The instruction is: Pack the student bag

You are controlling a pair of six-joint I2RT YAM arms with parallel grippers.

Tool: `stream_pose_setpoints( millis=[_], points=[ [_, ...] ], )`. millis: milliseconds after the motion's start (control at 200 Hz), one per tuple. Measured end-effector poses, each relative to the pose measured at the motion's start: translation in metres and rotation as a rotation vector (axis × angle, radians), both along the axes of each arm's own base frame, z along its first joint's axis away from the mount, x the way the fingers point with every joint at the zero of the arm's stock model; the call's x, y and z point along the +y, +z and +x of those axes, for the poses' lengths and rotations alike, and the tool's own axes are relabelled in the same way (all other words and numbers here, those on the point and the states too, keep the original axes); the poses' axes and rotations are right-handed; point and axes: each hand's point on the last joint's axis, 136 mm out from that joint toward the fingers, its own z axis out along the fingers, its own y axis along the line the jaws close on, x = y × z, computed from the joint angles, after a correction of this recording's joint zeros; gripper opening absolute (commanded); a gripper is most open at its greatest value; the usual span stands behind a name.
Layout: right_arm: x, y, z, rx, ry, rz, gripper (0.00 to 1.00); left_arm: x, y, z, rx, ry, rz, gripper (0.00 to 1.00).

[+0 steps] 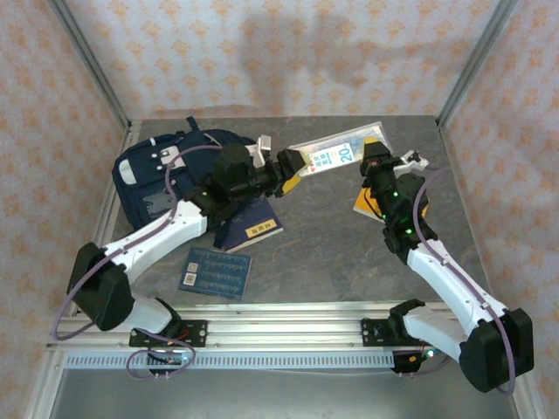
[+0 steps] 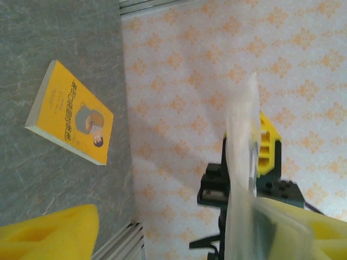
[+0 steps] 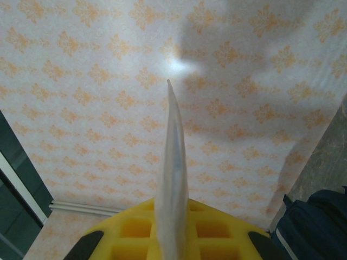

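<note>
The student bag (image 1: 162, 170), a navy backpack, lies at the back left of the table, and its corner shows in the right wrist view (image 3: 317, 227). A clear plastic pouch (image 1: 336, 150) with a printed sheet inside hangs in the air between the two grippers. My right gripper (image 1: 377, 159) (image 3: 172, 222) is shut on the pouch's right end, and the pouch (image 3: 173, 162) rises edge-on from its yellow pads. My left gripper (image 1: 288, 166) (image 2: 179, 230) is at the pouch's left end, open wide. The pouch (image 2: 241, 157) lies against one of its yellow fingers (image 2: 325, 238), far from the other.
A yellow book (image 1: 362, 202) (image 2: 70, 119) lies under the right arm. A navy booklet (image 1: 253, 229) and a blue card (image 1: 217, 272) lie near the left arm. Metal frame posts and patterned walls close in the table, and a rail (image 1: 279, 332) runs along the near edge.
</note>
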Motion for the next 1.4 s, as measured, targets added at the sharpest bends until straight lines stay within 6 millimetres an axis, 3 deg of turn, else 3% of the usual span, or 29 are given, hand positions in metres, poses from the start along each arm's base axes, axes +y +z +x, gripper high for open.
stream_pose_setpoints(
  millis=[95, 245, 330, 440, 540, 665, 815, 961, 1136, 1246, 1401],
  points=[
    [0.004, 0.000, -0.001, 0.000, 0.012, -0.001, 0.06, -0.005, 0.007, 0.007, -0.014, 0.000, -0.016, 0.50],
    [0.012, -0.002, -0.004, -0.005, 0.050, -0.004, 0.09, -0.006, 0.029, 0.009, -0.061, -0.001, -0.057, 0.15],
    [0.014, -0.006, -0.005, 0.000, 0.062, -0.009, 0.22, -0.007, 0.034, 0.008, -0.078, -0.010, -0.071, 0.00],
    [0.019, -0.011, -0.007, 0.011, 0.090, -0.056, 0.48, -0.007, 0.041, 0.005, -0.099, -0.020, -0.086, 0.00],
    [0.020, -0.016, -0.016, 0.021, 0.121, -0.149, 0.64, 0.003, 0.034, 0.000, -0.089, -0.013, -0.071, 0.00],
    [0.013, -0.023, -0.032, 0.033, 0.147, -0.310, 0.73, 0.028, 0.029, -0.008, -0.096, 0.004, -0.005, 0.00],
    [0.020, -0.034, -0.057, 0.033, 0.245, -0.533, 0.83, 0.063, 0.043, -0.032, -0.176, -0.003, 0.089, 0.00],
    [0.036, -0.050, -0.077, 0.013, 0.392, -0.688, 0.85, 0.070, 0.042, -0.066, -0.218, -0.118, 0.131, 0.00],
    [0.076, -0.066, -0.094, -0.015, 0.679, -0.643, 0.85, 0.070, 0.005, -0.100, -0.156, -0.252, 0.159, 0.00],
    [0.091, -0.067, -0.101, -0.036, 0.794, -0.558, 0.83, 0.071, -0.010, -0.111, -0.127, -0.291, 0.187, 0.00],
    [0.101, -0.069, -0.115, -0.041, 0.889, -0.462, 0.79, 0.078, -0.012, -0.114, -0.129, -0.291, 0.186, 0.00]
  ],
)
